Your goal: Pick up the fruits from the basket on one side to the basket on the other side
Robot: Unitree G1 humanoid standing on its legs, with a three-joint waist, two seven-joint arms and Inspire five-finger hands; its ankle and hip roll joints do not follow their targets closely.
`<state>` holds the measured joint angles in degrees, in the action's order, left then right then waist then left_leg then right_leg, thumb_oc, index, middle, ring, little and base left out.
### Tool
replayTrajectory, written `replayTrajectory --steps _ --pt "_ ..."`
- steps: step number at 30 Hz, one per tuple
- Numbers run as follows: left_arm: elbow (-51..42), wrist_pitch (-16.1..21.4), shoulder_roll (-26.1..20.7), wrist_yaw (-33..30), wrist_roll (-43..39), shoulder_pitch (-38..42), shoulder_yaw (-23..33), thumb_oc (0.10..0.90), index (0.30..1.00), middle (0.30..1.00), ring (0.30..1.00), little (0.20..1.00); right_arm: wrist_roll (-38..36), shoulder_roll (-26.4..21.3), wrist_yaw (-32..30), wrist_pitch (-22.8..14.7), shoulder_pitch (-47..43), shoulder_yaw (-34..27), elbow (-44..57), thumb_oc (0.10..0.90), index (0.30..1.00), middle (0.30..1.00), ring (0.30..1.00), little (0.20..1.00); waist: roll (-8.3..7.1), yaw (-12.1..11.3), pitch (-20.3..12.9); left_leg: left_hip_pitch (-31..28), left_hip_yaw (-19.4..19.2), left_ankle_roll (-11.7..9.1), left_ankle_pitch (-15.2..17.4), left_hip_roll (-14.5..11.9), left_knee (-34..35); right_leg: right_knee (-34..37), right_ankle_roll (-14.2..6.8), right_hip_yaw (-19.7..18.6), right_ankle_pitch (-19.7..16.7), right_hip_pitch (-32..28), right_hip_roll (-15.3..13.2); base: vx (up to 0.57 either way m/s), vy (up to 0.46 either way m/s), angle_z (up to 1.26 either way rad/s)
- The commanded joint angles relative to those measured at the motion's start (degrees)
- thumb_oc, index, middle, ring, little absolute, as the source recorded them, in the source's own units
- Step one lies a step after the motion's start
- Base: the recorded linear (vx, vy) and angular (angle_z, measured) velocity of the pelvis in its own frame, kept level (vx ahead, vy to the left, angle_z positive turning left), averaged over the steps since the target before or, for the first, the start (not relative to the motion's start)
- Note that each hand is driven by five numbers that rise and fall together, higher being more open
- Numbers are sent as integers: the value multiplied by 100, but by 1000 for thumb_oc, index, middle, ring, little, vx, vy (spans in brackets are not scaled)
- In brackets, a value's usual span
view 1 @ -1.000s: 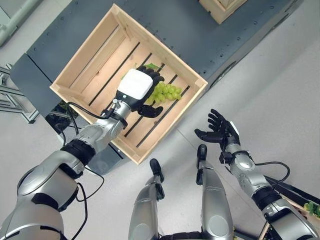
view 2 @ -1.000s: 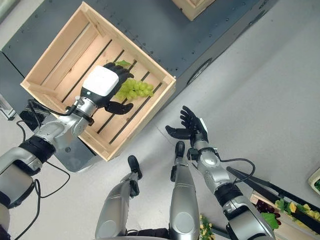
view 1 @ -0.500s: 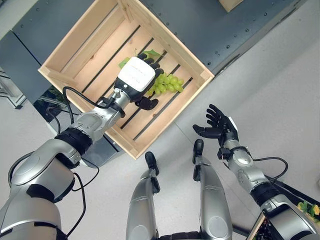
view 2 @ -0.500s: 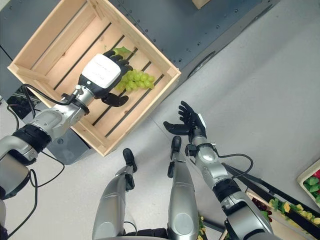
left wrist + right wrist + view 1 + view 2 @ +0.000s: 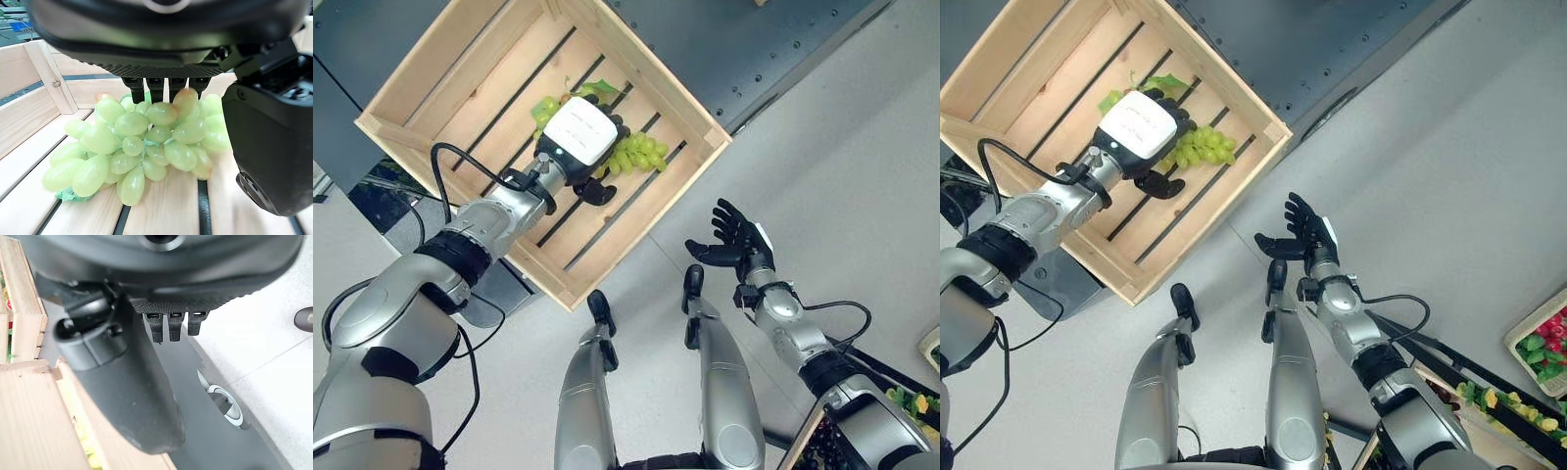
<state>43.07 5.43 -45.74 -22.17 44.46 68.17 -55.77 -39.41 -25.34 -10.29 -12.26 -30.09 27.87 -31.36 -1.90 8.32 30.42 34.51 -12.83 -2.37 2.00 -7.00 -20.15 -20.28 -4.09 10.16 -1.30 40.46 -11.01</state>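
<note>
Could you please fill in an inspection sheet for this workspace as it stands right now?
Surface: dark grey platform carrying the crate, beside a pale floor.
Job's things: green grape bunch resting on the slatted bottom of the wooden crate.
Clutter: nothing seen inside the crate besides the grapes.
Hands: left hand over the grapes, fingers reaching behind the bunch, thumb beside it; whether it grips is unclear. Right hand open, palm inward above the floor, holding nothing.
Cables: nothing seen apart from the robot's own.
Surroundings: a tray of mixed fruit at the right edge.
</note>
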Motion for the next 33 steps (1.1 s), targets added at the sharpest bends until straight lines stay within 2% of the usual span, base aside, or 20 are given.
replayTrajectory --steps 1,4,7,8,9,13,14,15,16,18,21,25,29,33 --pt "67 -257 -194 -166 186 118 92 800 900 900 900 900 -228 -18 -221 -483 -102 -131 459 800 900 900 900 900 -161 -58 -63 383 -254 -86 414 64 -633 -3 -37 -98 373 -231 301 0 0 0" --pt "255 -524 -182 -333 167 183 159 800 900 900 900 900 -219 -9 -257 -506 -87 -139 548 800 900 900 900 900 -191 -41 -63 491 -262 -95 402 58 -643 37 -44 -106 335 -132 314 0 0 0" --pt "398 -794 -140 -235 187 241 198 800 900 900 900 900 -210 5 -280 -512 -83 -161 618 800 900 900 900 900 -211 -29 -63 583 -247 -101 387 64 -645 66 -50 -111 300 -50 319 0 0 0" --pt "441 -915 -116 -89 178 243 212 800 900 900 900 900 -218 10 -299 -530 -86 -159 643 800 900 900 900 900 -217 -31 -63 621 -227 -103 372 73 -638 86 -53 -109 281 -23 321 0 0 0" --pt "457 -938 -101 -38 160 249 208 800 900 900 900 900 -225 9 -307 -537 -92 -156 650 800 900 900 900 900 -217 -29 -63 631 -225 -103 370 76 -636 93 -55 -110 276 -14 321 0 0 0" --pt "439 -1005 38 926 39 197 130 800 900 900 900 900 -173 81 -432 -549 -134 -153 798 800 900 900 900 900 -200 -25 -63 738 -172 -107 354 116 -626 133 -66 -124 237 79 319 0 0 0" --pt "421 -985 46 952 20 192 126 800 900 900 900 900 -164 87 -440 -548 -133 -152 812 800 900 900 900 900 -200 -26 -63 737 -172 -104 353 118 -619 135 -66 -124 236 81 320 0 0 0" --pt "325 -922 75 1043 17 177 117 563 545 545 545 545 -140 99 -476 -534 -131 -146 869 800 900 900 900 900 -201 -26 -63 730 -174 -93 352 120 -595 139 -66 -127 238 86 323 0 0 0" --pt "265 -827 104 1114 -12 164 125 400 300 300 300 300 -153 91 -482 -537 -154 -153 866 800 900 900 900 900 -197 -36 -63 716 -177 -81 352 128 -575 144 -70 -117 242 78 322 0 0 0" --pt "248 -726 120 1084 -21 149 132 400 300 300 300 300 -162 87 -492 -541 -177 -152 847 800 900 900 900 900 -190 -40 -63 691 -183 -76 352 133 -568 148 -73 -117 247 52 322 0 0 0" --pt "246 -263 88 906 42 125 100 400 300 300 300 300 -178 60 -474 -581 -188 -166 822 800 900 900 900 900 -168 -52 -63 615 -186 -61 355 148 -565 163 -74 -119 248 -36 321 0 0 0" --pt "68 96 -24 750 11 60 116 400 300 300 300 300 -170 42 -461 -608 -106 -202 858 800 900 900 900 900 -141 -78 -63 446 -189 -53 374 157 -550 175 -81 -111 267 -211 303 -9 5 -3" --pt "-78 231 -83 616 -71 -31 179 400 300 300 300 300 -160 46 -406 -659 -29 -244 858 800 900 900 900 900 -121 -106 -63 292 -168 -40 395 171 -524 179 -85 -107 293 -369 275 -6 3 -3" --pt "-187 458 -158 467 -110 -186 269 400 300 300 300 300 -64 74 -436 -692 88 -264 862 800 900 900 900 900 -89 -152 -63 -124 -174 -12 405 205 -379 270 -114 -61 311 -765 235 -6 2 -3"
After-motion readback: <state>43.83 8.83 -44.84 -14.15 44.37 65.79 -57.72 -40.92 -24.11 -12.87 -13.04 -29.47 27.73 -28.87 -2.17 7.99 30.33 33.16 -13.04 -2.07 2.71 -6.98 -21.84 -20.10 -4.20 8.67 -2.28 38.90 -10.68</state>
